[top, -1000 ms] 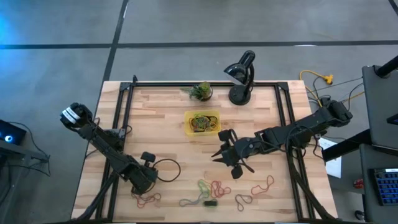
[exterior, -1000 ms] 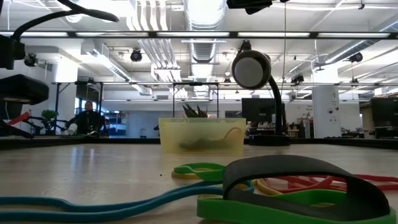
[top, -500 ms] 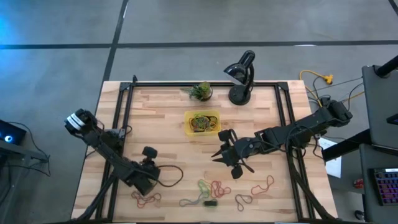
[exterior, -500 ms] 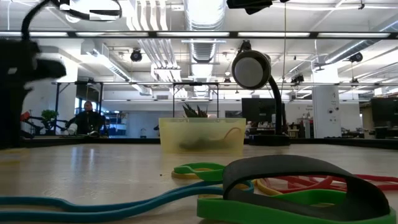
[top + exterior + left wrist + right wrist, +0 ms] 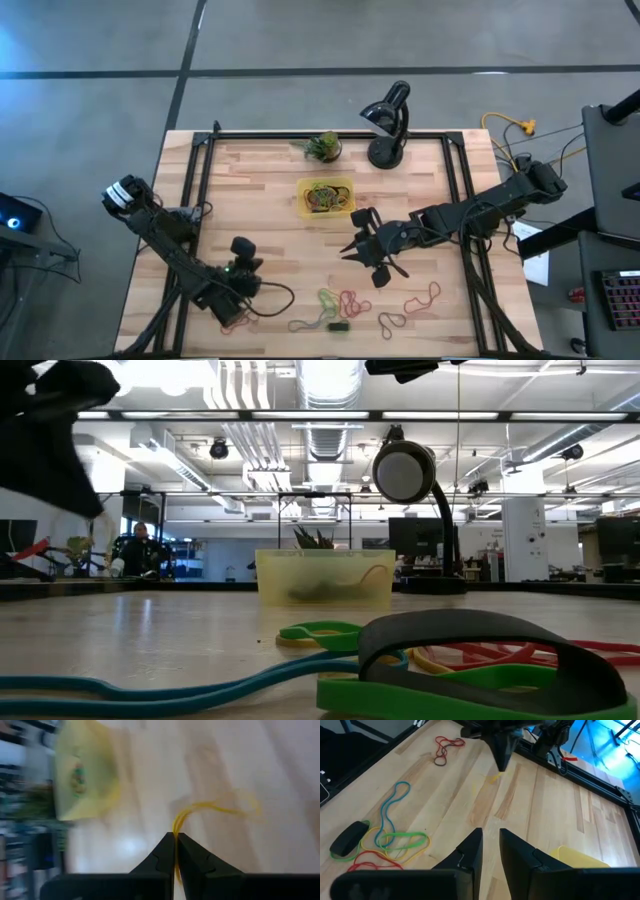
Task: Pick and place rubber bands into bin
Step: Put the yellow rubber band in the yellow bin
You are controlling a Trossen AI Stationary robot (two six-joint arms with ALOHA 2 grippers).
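Wooden table (image 5: 260, 200) seen from above, with two dark arms, a desk lamp (image 5: 388, 122) and a small potted plant (image 5: 323, 147) along its far edge.
Left claw (image 5: 175, 851), low over the near-left part of the table, is pinched fully shut on a yellow rubber band (image 5: 210, 810) that hangs clear of the wood. Right claw (image 5: 490, 845) hovers near the table's middle, its fingers a narrow gap apart and holding nothing. The bin (image 5: 326, 197), translucent yellow, sits at centre near the plant with bands already inside. More rubber bands (image 5: 345, 305) in red, green, yellow and blue lie scattered along the near edge.
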